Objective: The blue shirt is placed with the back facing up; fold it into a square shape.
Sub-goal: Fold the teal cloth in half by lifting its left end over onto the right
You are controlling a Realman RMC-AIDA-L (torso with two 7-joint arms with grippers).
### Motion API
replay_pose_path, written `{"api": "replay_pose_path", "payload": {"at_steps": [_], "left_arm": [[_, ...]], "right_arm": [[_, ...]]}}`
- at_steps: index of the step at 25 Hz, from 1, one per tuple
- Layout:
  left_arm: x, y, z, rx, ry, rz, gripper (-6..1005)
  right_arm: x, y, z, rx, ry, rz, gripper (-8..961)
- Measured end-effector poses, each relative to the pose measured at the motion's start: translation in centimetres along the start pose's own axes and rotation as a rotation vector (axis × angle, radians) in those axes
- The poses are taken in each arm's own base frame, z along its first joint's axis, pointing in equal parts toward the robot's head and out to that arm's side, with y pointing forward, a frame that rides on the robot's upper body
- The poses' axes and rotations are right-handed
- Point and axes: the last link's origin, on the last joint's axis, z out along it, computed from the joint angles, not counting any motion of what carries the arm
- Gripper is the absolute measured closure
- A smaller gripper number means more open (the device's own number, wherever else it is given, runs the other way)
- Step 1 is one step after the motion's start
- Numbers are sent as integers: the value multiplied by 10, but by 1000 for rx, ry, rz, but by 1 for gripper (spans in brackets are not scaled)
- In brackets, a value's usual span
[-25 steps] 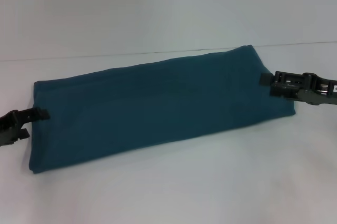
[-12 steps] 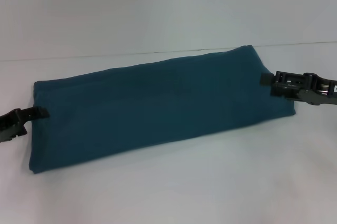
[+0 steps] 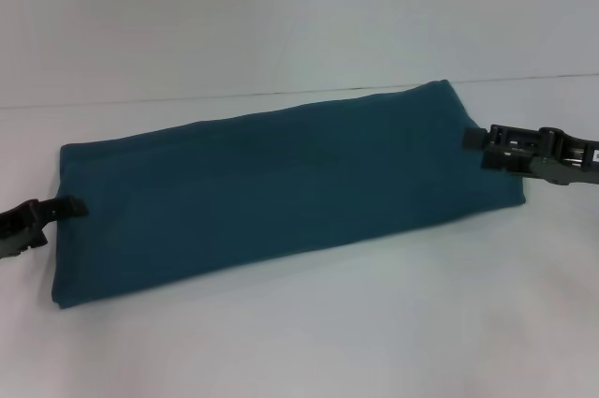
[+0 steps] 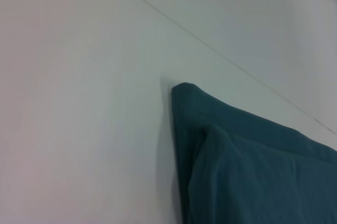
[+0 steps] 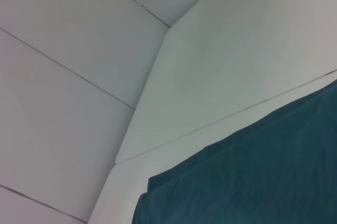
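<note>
The blue shirt (image 3: 281,192) lies flat on the white table as a long folded band, plain side up, running from near left to far right. My left gripper (image 3: 73,208) is low at the band's left short edge, its tip just touching the cloth. At the opposite short edge my right gripper (image 3: 471,139) hovers well above the fabric. The left wrist view shows a layered corner of the shirt (image 4: 253,171). The right wrist view shows another folded corner of the shirt (image 5: 253,182).
The white table (image 3: 309,342) extends in front of and behind the shirt. A thin seam line (image 3: 187,98) crosses the surface just beyond the shirt's far edge. A white wall with panel joints (image 5: 79,71) stands behind the table.
My left gripper has slid a little left and toward the table's near edge, drawing back to the shirt's left edge. The right gripper has shifted only slightly. The shirt has not moved.
</note>
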Motion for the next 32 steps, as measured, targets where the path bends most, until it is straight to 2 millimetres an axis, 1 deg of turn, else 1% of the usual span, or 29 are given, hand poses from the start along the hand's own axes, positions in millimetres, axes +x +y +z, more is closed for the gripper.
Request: {"api": "replay_pose_path", "payload": {"at_steps": [21, 23, 32], "left_arm": [[-10, 4, 9, -5, -40, -5, 111], [-11, 6, 11, -11, -49, -2, 111], [-17, 30, 26, -56, -112, 41, 110]], "right_arm": [[-1, 0, 1, 5, -4, 0, 70], [-1, -1, 1, 5, -5, 0, 70], [-1, -1, 1, 5, -4, 0, 69]]}}
